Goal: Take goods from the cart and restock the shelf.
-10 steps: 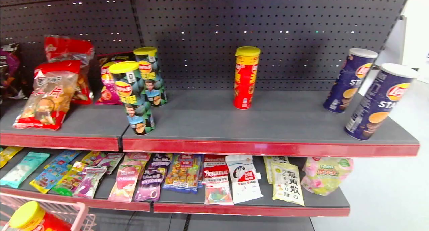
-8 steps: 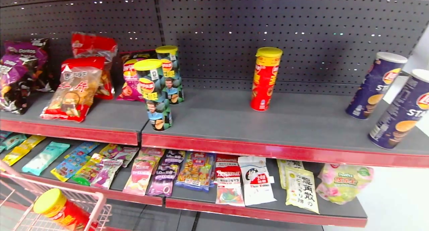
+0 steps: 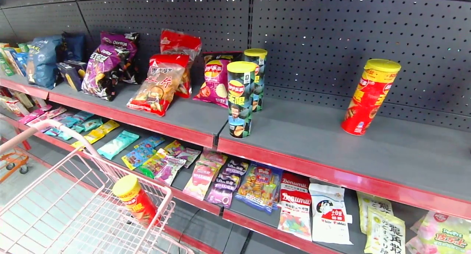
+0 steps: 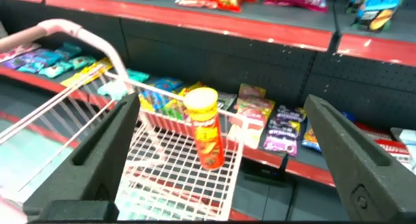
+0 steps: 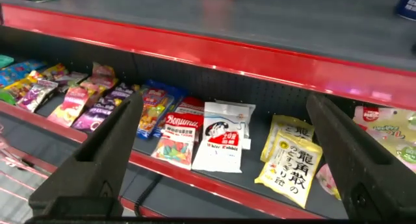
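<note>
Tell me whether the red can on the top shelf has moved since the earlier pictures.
No. The red can keeps its spot on the grey shelf, equally far from the green cans; the whole view shifted because the camera turned.

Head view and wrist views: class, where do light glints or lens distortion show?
Head view: light specks dot the pegboard; the red can seems to lean, likely lens distortion. Right wrist view: sheen runs along the shelf's red edge.
</note>
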Controlling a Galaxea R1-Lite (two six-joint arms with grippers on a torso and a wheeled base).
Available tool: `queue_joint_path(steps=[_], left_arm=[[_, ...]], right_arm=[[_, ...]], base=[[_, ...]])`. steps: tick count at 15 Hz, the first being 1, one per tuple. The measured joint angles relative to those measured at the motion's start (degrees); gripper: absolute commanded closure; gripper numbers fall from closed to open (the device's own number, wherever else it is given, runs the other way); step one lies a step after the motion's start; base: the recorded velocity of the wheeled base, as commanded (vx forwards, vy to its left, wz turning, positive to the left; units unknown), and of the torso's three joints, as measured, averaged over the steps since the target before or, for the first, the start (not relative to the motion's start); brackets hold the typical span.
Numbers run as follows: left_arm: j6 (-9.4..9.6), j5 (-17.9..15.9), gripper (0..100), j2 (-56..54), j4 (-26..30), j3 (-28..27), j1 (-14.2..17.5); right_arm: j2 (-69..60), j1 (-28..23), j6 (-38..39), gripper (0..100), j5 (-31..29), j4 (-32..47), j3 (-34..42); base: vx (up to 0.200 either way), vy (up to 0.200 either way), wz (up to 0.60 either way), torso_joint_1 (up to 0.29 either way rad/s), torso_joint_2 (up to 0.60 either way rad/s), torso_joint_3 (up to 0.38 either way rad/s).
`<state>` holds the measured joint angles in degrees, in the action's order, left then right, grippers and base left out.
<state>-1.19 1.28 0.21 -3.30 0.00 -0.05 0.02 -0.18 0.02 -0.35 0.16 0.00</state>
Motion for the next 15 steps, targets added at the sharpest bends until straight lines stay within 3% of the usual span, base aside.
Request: queue_joint_path(steps=[2,6,11,15], left_arm=[[-0.2,0.0,0,0.0,0.0,0.0,0.0],[-3.29,-0.3,0,0.0,-0.1,-0.1,0.0],[-3.43,-1.0,0,0.0,-0.1,-0.1,0.0],[-3.43,-1.0,0,0.0,-0.1,-0.1,0.0]], right_arm=[[0.0,0.1,0.1,0,0.0,0.0,0.0],[0.0,0.1,0.1,0,0.0,0.0,0.0],[0.0,0.0,0.0,0,0.0,0.0,0.0],[0.0,0.0,-0.1,0,0.0,0.1,0.0]], base=[[0.0,0.0,0.0,-0.107,0.26,0.141],[0.0,0.0,0.0,-0.149,0.39,0.225],[0.0,0.0,0.0,-0.191,0.5,0.307],[0.0,0.0,0.6,-0.106,0.3,0.194]])
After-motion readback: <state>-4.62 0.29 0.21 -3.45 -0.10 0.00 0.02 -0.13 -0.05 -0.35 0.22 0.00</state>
